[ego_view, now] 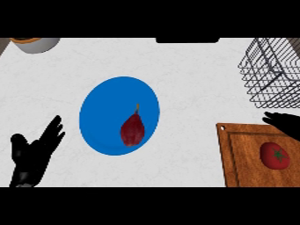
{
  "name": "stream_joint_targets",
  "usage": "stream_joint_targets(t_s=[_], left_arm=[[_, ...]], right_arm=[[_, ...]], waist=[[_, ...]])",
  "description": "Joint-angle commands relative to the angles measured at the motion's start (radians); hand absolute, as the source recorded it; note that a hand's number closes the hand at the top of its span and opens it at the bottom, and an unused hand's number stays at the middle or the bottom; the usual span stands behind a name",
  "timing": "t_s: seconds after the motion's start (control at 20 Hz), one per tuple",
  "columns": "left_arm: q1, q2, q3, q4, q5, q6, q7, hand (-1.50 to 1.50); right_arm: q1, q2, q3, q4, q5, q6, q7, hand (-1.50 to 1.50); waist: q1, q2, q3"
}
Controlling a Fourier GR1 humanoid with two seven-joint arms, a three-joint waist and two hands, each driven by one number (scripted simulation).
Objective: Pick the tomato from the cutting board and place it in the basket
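From the head view I see my right hand (pixel 290 124) at the right edge, over the far corner of the cutting board (pixel 243 149). Its fingers are straight and spread, pointing left, and they hold nothing. The tomato (pixel 276 155) lies on the board just below that hand, nearer to me, apart from the fingers; it is red with a green stem patch on top. I cannot tell whether the palm touches the board.

Beyond the right hand, further from me, stands the wire basket (pixel 276 72), and I see nothing inside it.

My left hand (pixel 35 149) shows at the lower left, open, fingers up and spread, thumb out to the side, resting and holding nothing. Just to the right of it sits a blue plate (pixel 107 110), and on the plate lies 1 dark red, pear-shaped fruit or root (pixel 133 129) with a thin stem pointing away from me. Far beyond the left hand, at the counter's back edge, stands a pale bowl (pixel 36 44) with something orange at its rim.
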Motion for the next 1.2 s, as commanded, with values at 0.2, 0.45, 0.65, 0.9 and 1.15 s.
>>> stream_joint_targets(t_s=[0.2,0.45,0.65,0.9,1.15], left_arm=[[0.031,-0.054,-0.046,0.088,-0.043,0.013,0.025,0.00],[0.023,-0.013,-0.003,0.032,-0.010,-0.021,0.093,0.00],[0.018,-0.040,0.011,0.113,-0.029,-0.021,0.043,0.00],[0.043,-0.038,0.016,0.121,-0.029,-0.052,0.023,0.00],[0.068,-0.068,0.002,0.104,-0.062,-0.026,0.005,0.00]], right_arm=[[-0.064,0.052,0.086,0.077,0.117,-0.003,0.048,-1.50],[-0.058,0.033,0.085,0.174,0.169,-0.027,-0.030,-1.50],[-0.037,0.038,0.075,0.129,0.167,-0.021,-0.044,-1.50],[-0.036,0.103,0.111,0.162,0.211,-0.066,-0.036,-1.50],[-0.025,0.151,0.133,0.203,0.261,-0.123,-0.034,-1.50]], waist=[[0.007,0.015,-0.016],[0.003,0.013,-0.015],[-0.009,0.012,-0.016],[-0.003,0.014,-0.016],[-0.003,0.013,-0.016]])
